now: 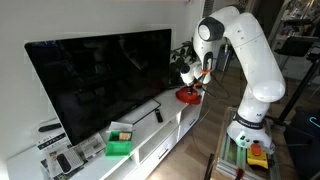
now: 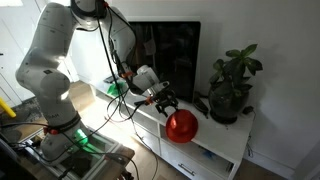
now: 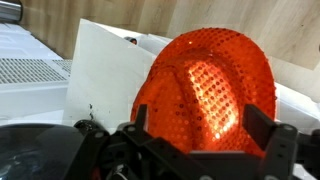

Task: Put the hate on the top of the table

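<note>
The red sequined hat (image 1: pixel 187 95) rests on the end of the white cabinet's top (image 1: pixel 168 122), beside the TV, in both exterior views (image 2: pixel 181 126). In the wrist view the hat (image 3: pixel 210 75) fills the middle, lying on the white top (image 3: pixel 100 60). My gripper (image 1: pixel 192 79) hangs just above the hat, also in an exterior view (image 2: pixel 165 103). Its two fingers (image 3: pixel 200 120) are spread wide on either side of the hat. They do not visibly squeeze it. The gripper looks open.
A large black TV (image 1: pixel 100 75) stands on the cabinet. A green box (image 1: pixel 119 146) and small devices (image 1: pixel 62 160) lie near its other end. A potted plant (image 2: pixel 232 85) stands on the cabinet's end (image 2: pixel 228 138), close to the hat. Cables hang by the arm.
</note>
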